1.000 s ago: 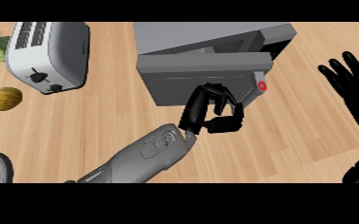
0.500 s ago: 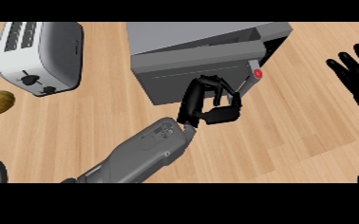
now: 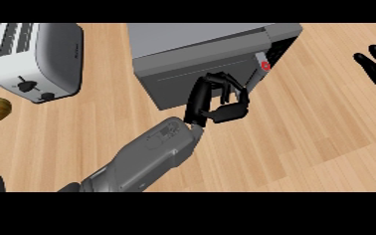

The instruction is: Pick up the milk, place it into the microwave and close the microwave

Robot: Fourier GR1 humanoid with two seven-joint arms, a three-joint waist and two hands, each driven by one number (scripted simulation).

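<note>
Here, in the head view, the left hand (image 3: pixel 219 102) sits at the centre of the frame, its fingers (image 3: pixel 220 79) clenched against the grey door (image 3: pixel 183 82) of the microwave (image 3: pixel 206 40). No milk shows anywhere, so I judge it is already inside. The door looks nearly closed. The fingers could slip off its lower edge and leave it ajar. The toaster (image 3: pixel 40 59) stands at the upper left, well apart. The right hand (image 3: pixel 365 64) rests released at the right edge. The tabletop (image 3: pixel 294 129) offers open room at the lower right.

Kitchen, wooden counter (image 3: pixel 308 129), grey microwave (image 3: pixel 198 55), toaster (image 3: pixel 40 59)
</note>
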